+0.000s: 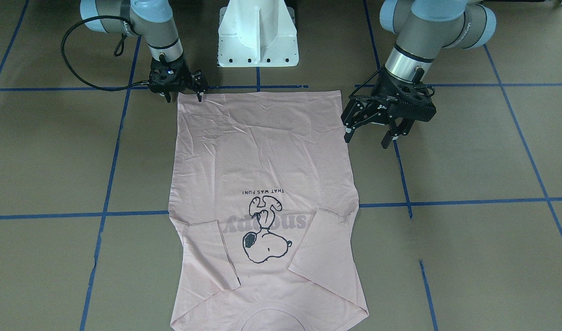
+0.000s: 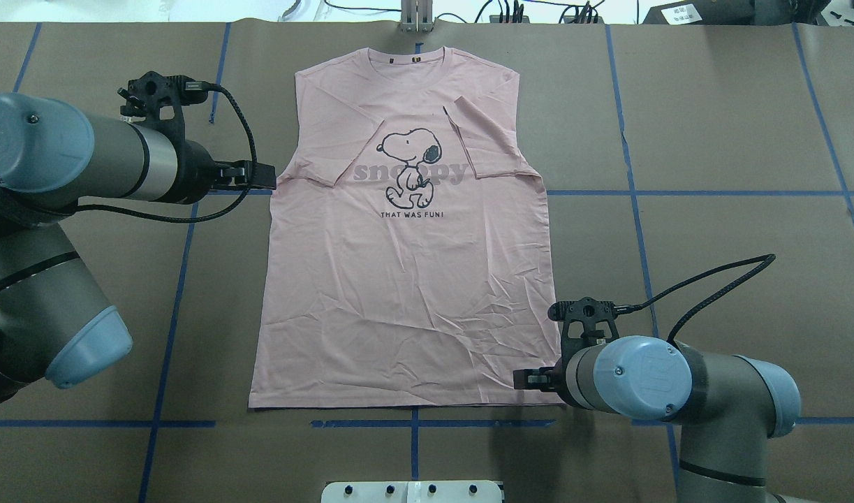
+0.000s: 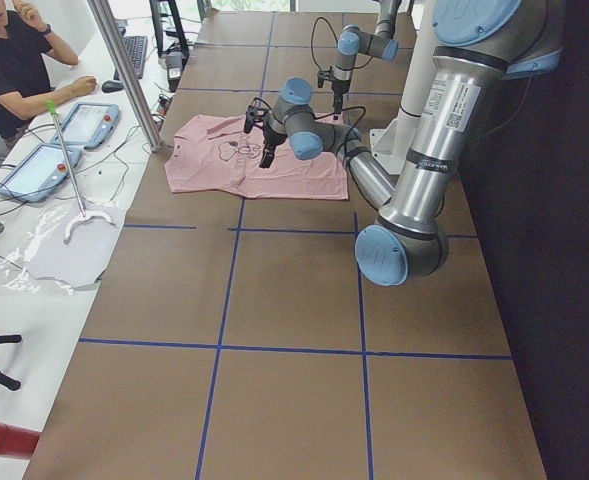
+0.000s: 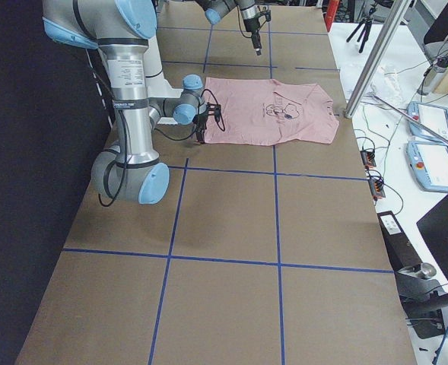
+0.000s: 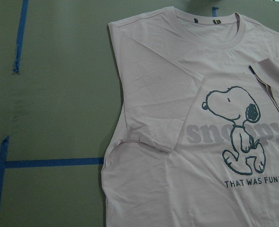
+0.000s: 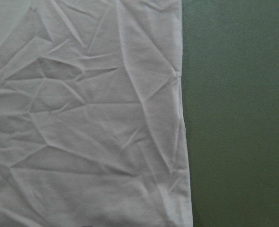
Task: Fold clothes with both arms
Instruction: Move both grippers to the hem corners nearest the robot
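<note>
The pale pink Snoopy T-shirt [image 1: 262,151] lies flat, print up, on the brown table, collar away from the robot, with both sleeves folded in over the front [image 2: 406,279]. My left gripper [image 1: 368,138] is open and empty. It hangs well above the table beside the shirt's left sleeve edge [image 2: 264,180], and its wrist view looks down on the shirt's print, collar and folded sleeve [image 5: 167,94]. My right gripper [image 1: 184,96] is open, low at the shirt's hem corner on my right [image 2: 528,379]. Its wrist view shows the wrinkled side edge of the shirt [image 6: 82,118]; no fingers show there.
The white pedestal base [image 1: 258,37] stands between the arms, just behind the hem. Blue tape lines [image 1: 446,202] cross the brown table cover. An operator [image 3: 14,60] sits with tablets [image 3: 84,122] beyond the table's far side, beside a metal post [image 3: 124,70].
</note>
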